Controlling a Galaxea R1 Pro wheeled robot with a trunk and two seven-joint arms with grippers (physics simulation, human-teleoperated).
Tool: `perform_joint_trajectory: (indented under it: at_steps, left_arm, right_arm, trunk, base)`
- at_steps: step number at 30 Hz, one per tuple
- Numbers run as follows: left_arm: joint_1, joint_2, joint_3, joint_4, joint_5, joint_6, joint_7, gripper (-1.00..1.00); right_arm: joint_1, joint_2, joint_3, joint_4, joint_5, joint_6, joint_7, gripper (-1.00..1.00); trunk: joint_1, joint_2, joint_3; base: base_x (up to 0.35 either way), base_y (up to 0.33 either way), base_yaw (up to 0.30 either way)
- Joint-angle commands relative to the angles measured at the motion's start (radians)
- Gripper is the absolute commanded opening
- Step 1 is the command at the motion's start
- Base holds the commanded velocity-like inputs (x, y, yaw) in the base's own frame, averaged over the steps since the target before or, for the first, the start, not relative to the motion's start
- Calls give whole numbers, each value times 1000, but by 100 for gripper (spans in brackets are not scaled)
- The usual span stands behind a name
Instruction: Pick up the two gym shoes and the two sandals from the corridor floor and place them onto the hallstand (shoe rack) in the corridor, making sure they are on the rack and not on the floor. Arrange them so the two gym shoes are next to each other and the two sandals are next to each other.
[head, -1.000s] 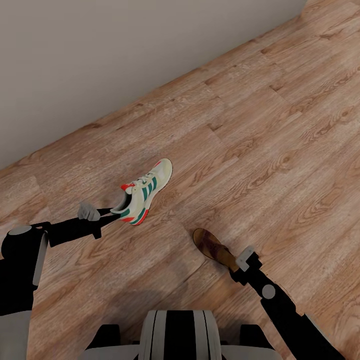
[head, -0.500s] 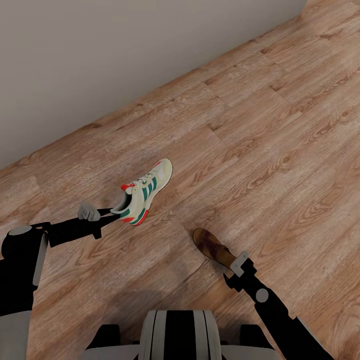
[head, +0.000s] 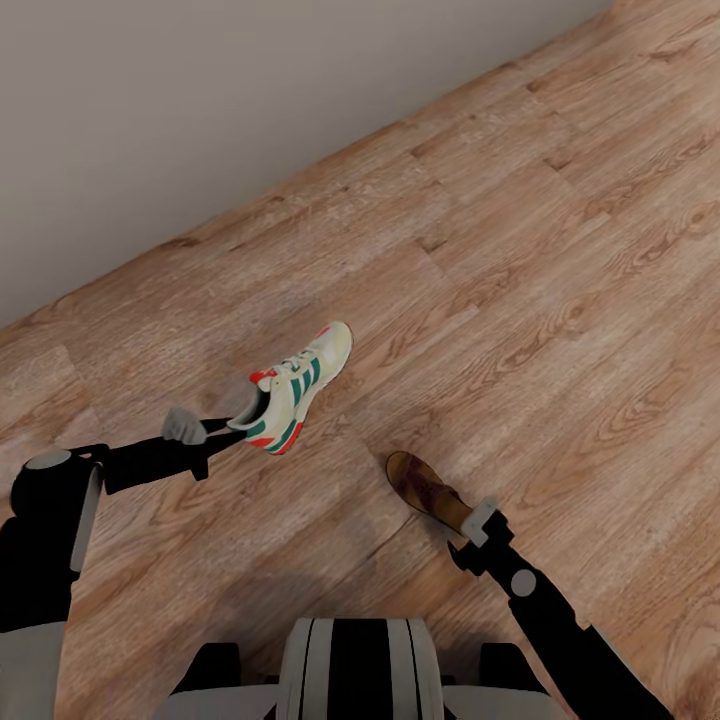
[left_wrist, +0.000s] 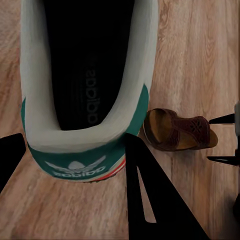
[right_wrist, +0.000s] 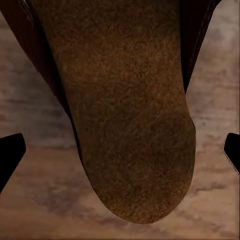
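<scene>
Left gripper (head: 222, 432) clamps the heel of one gym shoe (head: 293, 387), a finger (left_wrist: 150, 200) on either side of the green heel band; toe points away, sole apparently clear of the corridor floor (head: 560, 250). Right gripper (head: 468, 522) is open around one sandal's heel end, fingers straddling the tan footbed. Heel grip keeps the gym shoe's length out ahead, likely for setting on the rack. Wall (head: 200, 100) beyond.

Green-striped cream sneaker (head: 292, 388), brown sandal (head: 428, 491)
</scene>
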Motion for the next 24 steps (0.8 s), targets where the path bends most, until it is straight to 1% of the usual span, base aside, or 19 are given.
perform_joint_trajectory:
  at_steps: [1,12,17,24]
  left_arm:
    - [-1,0,0,-1,-6,10,-8,-100]
    - [-1,0,-4,-1,-6,10,-8,-100]
    - [-1,0,-3,-1,-7,10,-8,-100]
    - [-1,0,-3,-1,-8,10,-8,-100]
  right_arm:
    - [-4,-1,1,-2,10,6,4,100]
    - [-10,-1,0,-3,10,6,4,100]
    - [-10,-1,0,-3,10,6,4,100]
    - [-11,-1,0,8,10,6,4,100]
  trunk:
    - [0,0,-1]
    - [0,0,-1]
    - [2,-1,-20]
    - [2,-1,-20]
  base:
    - [0,0,0]
    - [0,0,0]
    - [0,0,0]
    - [0,0,0]
